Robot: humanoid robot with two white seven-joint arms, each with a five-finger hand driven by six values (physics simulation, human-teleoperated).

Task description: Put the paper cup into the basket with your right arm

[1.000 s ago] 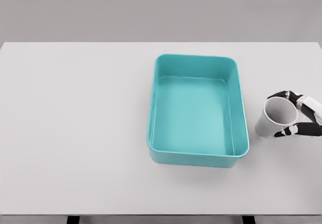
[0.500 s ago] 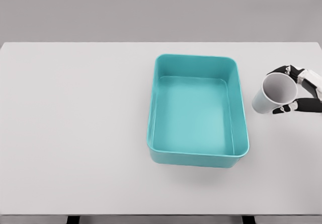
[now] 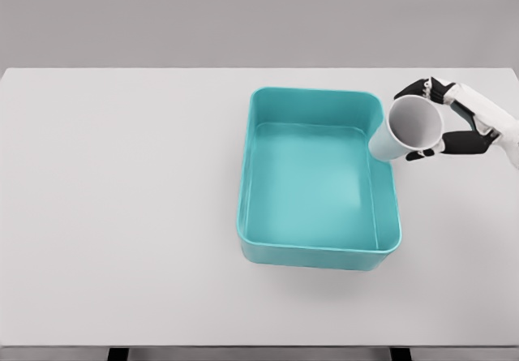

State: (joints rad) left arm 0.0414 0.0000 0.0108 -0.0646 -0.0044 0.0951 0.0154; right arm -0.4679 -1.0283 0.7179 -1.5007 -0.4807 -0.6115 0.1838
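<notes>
I see the basket [image 3: 319, 181] on the table [image 3: 122, 207], a little right of the middle. At its far right corner the right hand [image 3: 454, 126] holds the cup [image 3: 405, 130] tilted, the bottom over the basket's right wall, the hand to the right of it.

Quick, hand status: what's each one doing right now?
Right hand: closed on the paper cup, held tilted over the right rim of the basket.
Left hand: not in view.
</notes>
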